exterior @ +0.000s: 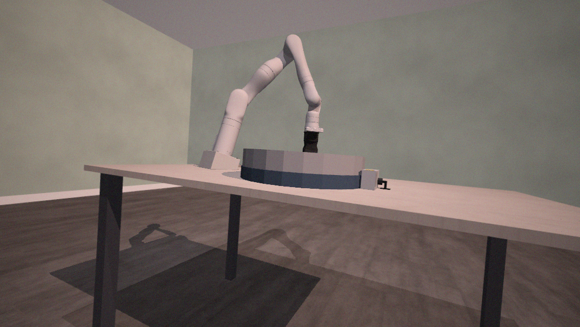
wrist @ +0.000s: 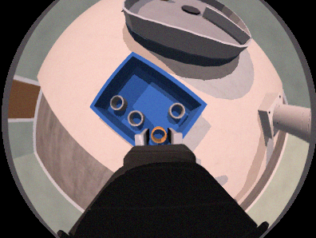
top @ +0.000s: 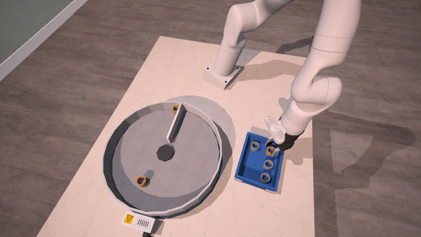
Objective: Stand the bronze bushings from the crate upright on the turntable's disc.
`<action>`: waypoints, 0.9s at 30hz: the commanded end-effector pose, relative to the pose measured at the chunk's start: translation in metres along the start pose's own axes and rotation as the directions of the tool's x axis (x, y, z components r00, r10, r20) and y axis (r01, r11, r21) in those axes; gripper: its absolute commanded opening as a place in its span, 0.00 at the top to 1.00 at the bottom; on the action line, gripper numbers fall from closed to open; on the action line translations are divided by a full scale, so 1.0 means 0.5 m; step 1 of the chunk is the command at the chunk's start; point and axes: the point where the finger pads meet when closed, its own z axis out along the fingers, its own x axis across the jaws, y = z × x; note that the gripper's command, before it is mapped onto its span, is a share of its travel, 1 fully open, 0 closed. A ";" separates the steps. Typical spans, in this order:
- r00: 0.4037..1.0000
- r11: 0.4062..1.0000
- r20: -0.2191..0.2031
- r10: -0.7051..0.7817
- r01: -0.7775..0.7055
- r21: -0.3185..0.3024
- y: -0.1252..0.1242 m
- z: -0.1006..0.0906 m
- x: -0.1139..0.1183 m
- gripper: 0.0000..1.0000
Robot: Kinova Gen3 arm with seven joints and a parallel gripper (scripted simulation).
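Claw [top: 271,147] [wrist: 158,133] open around last bronze bushing [top: 269,151] [wrist: 159,135] in crate [top: 241,164] [wrist: 116,73]. Best lower straight, centred, fingers clear of crate's near wall, then close evenly.

From up above the table [top: 188,88] [exterior: 324,203] [wrist: 80,76], the top view looks steeply down, taking in the turntable [top: 106,182] [exterior: 304,170] [wrist: 179,36] and the crate [top: 241,164] [wrist: 108,85]. Over here, the exterior view stands farther back, low and nearly level with the tabletop, facing the turntable's side. The wrist view peers down past the gripper [top: 271,148] [wrist: 159,136], close over the crate, which it shares with the top view.
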 end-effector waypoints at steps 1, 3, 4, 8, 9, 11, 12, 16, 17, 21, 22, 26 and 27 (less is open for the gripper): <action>1.000 1.000 0.001 0.000 0.000 0.000 0.000 0.002 0.000 0.24; 1.000 1.000 0.001 0.000 0.000 0.000 0.000 0.005 0.000 0.24; 1.000 1.000 0.001 0.000 0.000 0.000 0.000 0.005 0.000 0.24; 1.000 1.000 0.001 0.000 0.000 0.000 0.000 0.017 0.000 0.24; 1.000 1.000 0.001 0.000 0.000 0.000 0.000 0.020 0.000 0.24; 1.000 1.000 0.001 0.000 0.000 0.000 0.000 0.027 0.000 0.24; 1.000 1.000 0.001 0.000 0.000 0.000 0.000 0.031 0.000 0.24; 1.000 1.000 0.001 0.000 0.000 0.000 0.000 0.041 0.000 0.24; 1.000 1.000 0.001 0.000 0.000 0.000 0.000 0.043 0.000 0.24; 1.000 1.000 0.001 0.000 0.000 0.000 0.000 0.045 0.000 0.24; 1.000 1.000 0.001 0.000 0.000 0.000 0.000 0.046 0.000 0.24; 1.000 1.000 0.001 0.000 0.000 0.000 0.000 0.046 0.000 0.24; 1.000 1.000 0.001 0.000 0.000 0.000 0.000 0.046 0.000 0.24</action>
